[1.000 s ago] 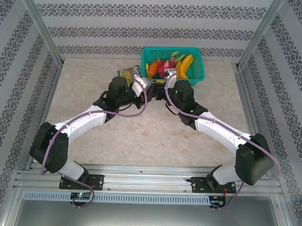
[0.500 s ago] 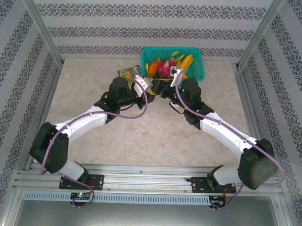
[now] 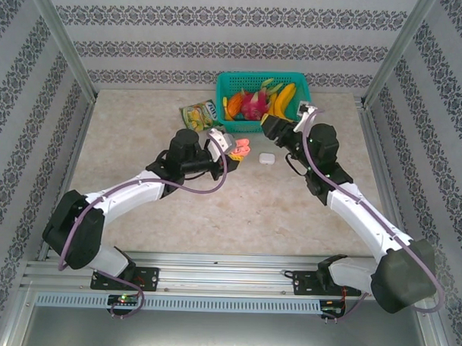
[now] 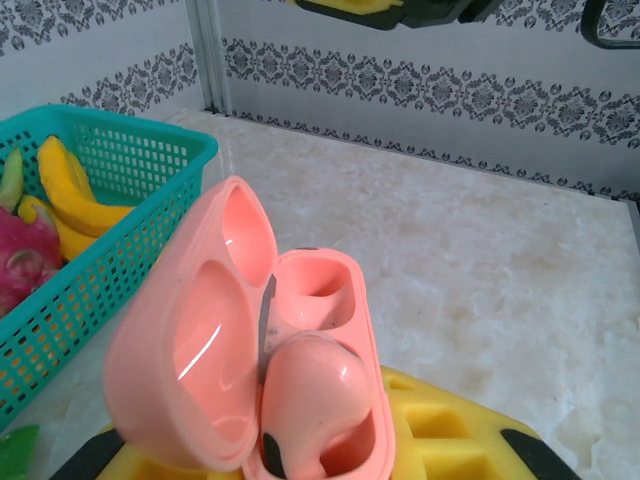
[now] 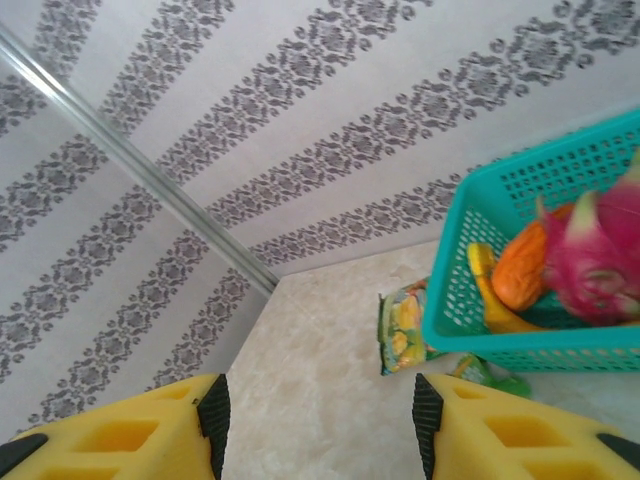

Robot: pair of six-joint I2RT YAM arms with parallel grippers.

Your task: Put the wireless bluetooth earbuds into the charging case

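The left jaws are pinching the pink charging case point(image 4: 200, 350), best held level; the right jaws are gaping, empty.

The basket point(image 3: 261, 76) stands at the worktop's point(image 3: 140, 155) far edge, with fruit point(image 3: 283, 99) in it and a snack packet point(image 3: 198, 113) just left of it. Before the basket, the left pincer point(image 3: 226, 145) holds the charging case point(image 4: 200, 350), one earbud point(image 4: 320, 395) in its near well. A second case point(image 3: 266, 157) lies just right, in front of the right pincer point(image 5: 320, 415).
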